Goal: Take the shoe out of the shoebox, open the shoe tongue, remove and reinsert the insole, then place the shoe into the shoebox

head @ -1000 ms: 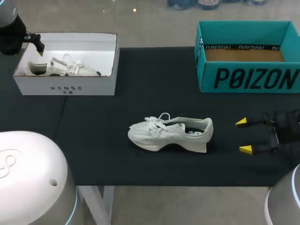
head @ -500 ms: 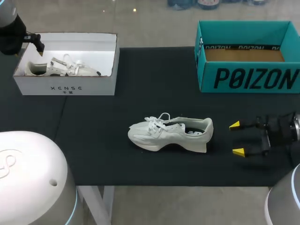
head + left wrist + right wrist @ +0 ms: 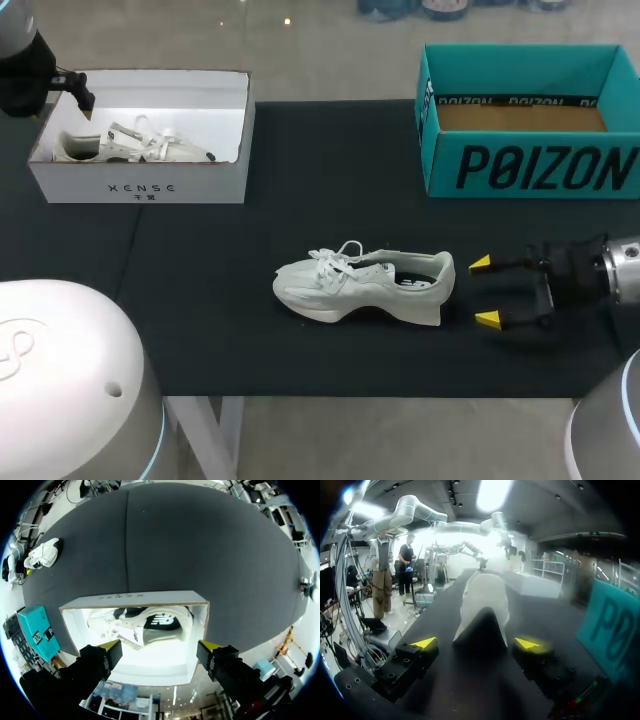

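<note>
A white sneaker (image 3: 364, 285) lies on its sole mid-table, toe to the left, heel to the right. My right gripper (image 3: 482, 292) stands open just right of the heel, fingers pointing at it; in the right wrist view the sneaker's heel (image 3: 482, 610) sits straight ahead of that gripper (image 3: 476, 643), apart from both fingertips. A second white sneaker (image 3: 130, 145) lies in the white shoebox (image 3: 140, 180) at the far left. My left gripper (image 3: 157, 646) hangs open above that white shoebox (image 3: 200, 630), over the boxed sneaker (image 3: 142, 625). The left arm (image 3: 35, 75) shows at the head view's corner.
A teal shoebox (image 3: 530, 165) stands open at the back right, with nothing visible inside. The black mat (image 3: 300, 180) covers the table between the two boxes. The table's front edge (image 3: 380, 397) runs close below the sneaker.
My right gripper has slid leftward toward the sneaker's heel, staying open. The left arm and both sneakers have not moved.
</note>
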`<state>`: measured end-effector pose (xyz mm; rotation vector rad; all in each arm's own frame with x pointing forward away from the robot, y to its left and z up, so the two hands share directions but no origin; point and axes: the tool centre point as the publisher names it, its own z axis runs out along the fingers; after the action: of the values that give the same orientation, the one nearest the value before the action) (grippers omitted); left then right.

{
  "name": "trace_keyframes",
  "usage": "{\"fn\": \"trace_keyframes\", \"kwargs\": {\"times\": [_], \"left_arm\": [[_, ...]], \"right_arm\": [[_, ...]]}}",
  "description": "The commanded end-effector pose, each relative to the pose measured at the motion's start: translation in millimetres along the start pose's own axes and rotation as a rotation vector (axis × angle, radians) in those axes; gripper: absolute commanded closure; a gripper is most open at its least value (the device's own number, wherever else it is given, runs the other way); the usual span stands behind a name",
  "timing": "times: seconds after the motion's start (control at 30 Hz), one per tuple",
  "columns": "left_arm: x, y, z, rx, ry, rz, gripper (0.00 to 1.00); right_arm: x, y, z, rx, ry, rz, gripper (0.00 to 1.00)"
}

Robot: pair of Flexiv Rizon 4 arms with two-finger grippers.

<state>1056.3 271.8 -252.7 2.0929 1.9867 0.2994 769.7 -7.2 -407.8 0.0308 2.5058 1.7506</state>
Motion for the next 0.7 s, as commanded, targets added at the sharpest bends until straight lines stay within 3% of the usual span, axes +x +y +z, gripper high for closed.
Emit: {"fn": "trace_keyframes", "kwargs": {"times": [0.03,0.7], "left_arm": [[-0.2,-1,0,-0.002,0.002,0.001,0.0],[-0.2,-1,0,-0.002,0.002,0.001,0.0]], "right_arm": [[0.7,5.9,8,0.011,-0.012,0.006,0.0],[-0.7,19.2,35,-0.001,-0.03,-0.003,0.0]]}}
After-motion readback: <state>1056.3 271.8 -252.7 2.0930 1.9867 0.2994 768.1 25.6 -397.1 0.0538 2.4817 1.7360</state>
